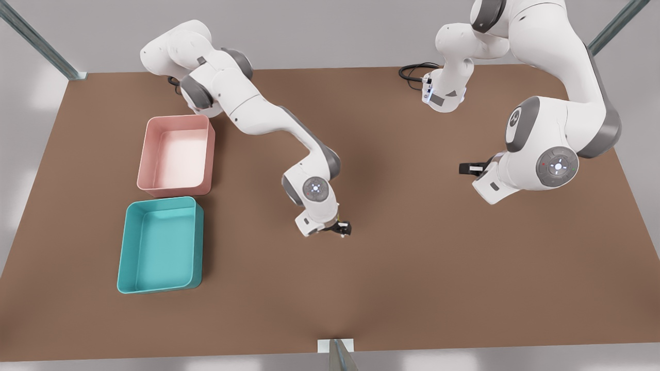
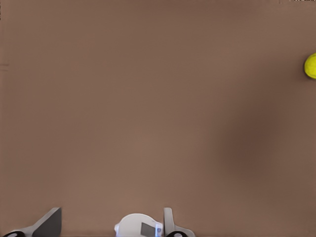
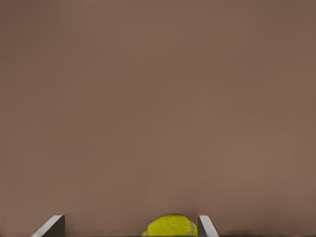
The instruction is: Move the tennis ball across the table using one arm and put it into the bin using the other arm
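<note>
The right gripper (image 1: 344, 227) sits mid-desk (image 1: 412, 257), spread around the tennis ball (image 3: 170, 226). The left gripper (image 1: 466, 168) waits released near the front view's right edge.

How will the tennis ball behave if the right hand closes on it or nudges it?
Likely rolls at a nudge: the tennis ball is round, on a flat table. It sits nearer one finger of the open right hand, so closing may shove it sideways first. Small beside the fingers, so probably light.

A: The ball (image 3: 169, 226) is bright yellow-green, the counter (image 1: 412, 257) plain matte brown.
B: One bin (image 1: 129, 245) is teal, the other tub (image 1: 146, 154) pale pink; the arms (image 1: 268, 121) white and grey.
</note>
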Robot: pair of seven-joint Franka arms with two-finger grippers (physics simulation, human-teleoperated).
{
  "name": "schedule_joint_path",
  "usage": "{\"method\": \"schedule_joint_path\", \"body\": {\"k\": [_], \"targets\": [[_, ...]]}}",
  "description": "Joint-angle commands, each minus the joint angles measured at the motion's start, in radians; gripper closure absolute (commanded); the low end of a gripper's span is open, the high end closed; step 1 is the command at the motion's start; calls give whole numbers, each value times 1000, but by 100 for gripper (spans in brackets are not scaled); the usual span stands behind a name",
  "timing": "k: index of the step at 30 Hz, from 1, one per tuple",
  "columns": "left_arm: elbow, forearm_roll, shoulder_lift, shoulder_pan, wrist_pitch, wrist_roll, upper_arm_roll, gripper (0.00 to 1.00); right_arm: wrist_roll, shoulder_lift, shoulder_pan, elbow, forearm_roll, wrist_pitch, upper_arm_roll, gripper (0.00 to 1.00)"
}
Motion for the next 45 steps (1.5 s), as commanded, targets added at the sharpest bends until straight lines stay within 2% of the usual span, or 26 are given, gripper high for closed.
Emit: {"method": "schedule_joint_path", "body": {"k": [1,11,31,33,34,35,38,41,45], "targets": [[0,0,-1,2,-2,-114,0,0,432,-1,12,-13,-2,25,0,0],[0,0,13,5,-13,-114,0,0,402,-24,57,-122,-12,-5,0,0],[-1,-1,23,14,-15,-114,-1,0,386,52,50,-111,-18,51,-5,0],[0,-1,26,14,-15,-114,-1,0,385,52,52,-111,-17,51,-3,20],[0,-1,26,14,-15,-114,-1,0,385,52,52,-111,-17,51,-3,26],[-1,-1,26,14,-15,-114,-1,0,385,49,50,-110,-17,51,-3,29],[0,-1,28,14,-15,-115,0,0,365,24,38,-110,-5,51,-3,29],[0,-1,28,14,-15,-115,-1,0,196,-54,6,-125,-11,-20,-3,29],[0,-1,28,17,-15,-115,0,0,-305,-154,-186,-127,-17,-239,-14,29]]}}
